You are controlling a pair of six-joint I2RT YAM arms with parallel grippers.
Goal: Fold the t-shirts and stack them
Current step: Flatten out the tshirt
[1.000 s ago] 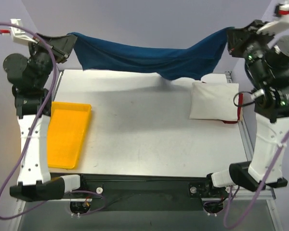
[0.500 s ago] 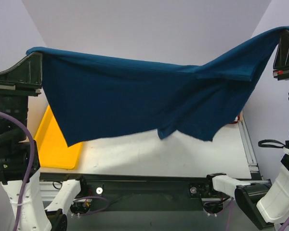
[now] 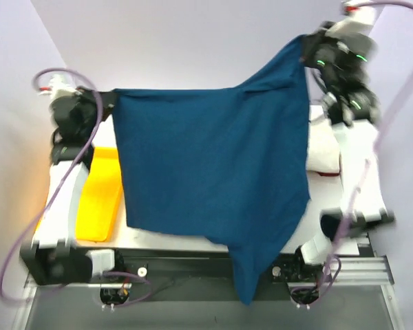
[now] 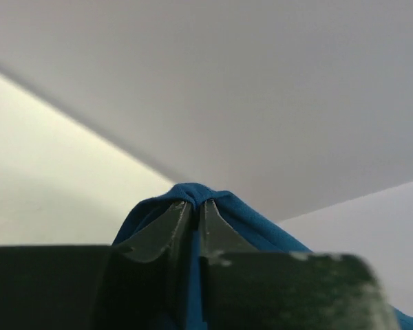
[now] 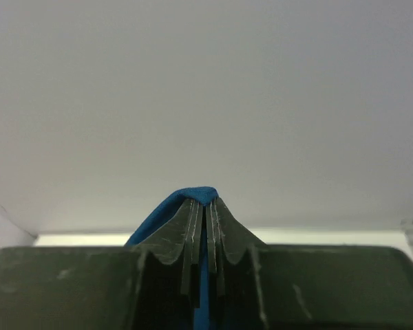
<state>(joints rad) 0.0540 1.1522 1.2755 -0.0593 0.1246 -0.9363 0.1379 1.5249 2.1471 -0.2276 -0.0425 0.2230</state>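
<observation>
Pale lilac walls (image 3: 193, 41) stand behind a white table (image 3: 162, 239), viewed from above. At the left a yellow tray (image 3: 100, 196) lies on the table, just beside the white link of the left arm (image 3: 60, 203). The left gripper (image 3: 111, 97) is raised over the table's far left corner. Its fingers (image 4: 162, 234) are pressed together on a bunched corner of the navy t-shirt (image 3: 213, 172). In the left wrist view, blue cloth fills the narrow slit between them and spills out on both sides.

The shirt hangs in the air as one broad sheet between the two grippers and hides most of the tabletop. Its top edge rises from left to right. Its lower edge droops over the table's near edge, and a pointed tail reaches down past the arm bases.

At the upper right the right gripper (image 3: 305, 49) is held higher than the left and is likewise clamped on a shirt corner. In the right wrist view a tip of blue cloth pokes out above its closed fingers.

Beyond the sheet's right edge a cream t-shirt (image 3: 323, 148) lies on the table, with a sliver of a red t-shirt (image 3: 328, 174) at its near edge. Both arms appear blurred.
</observation>
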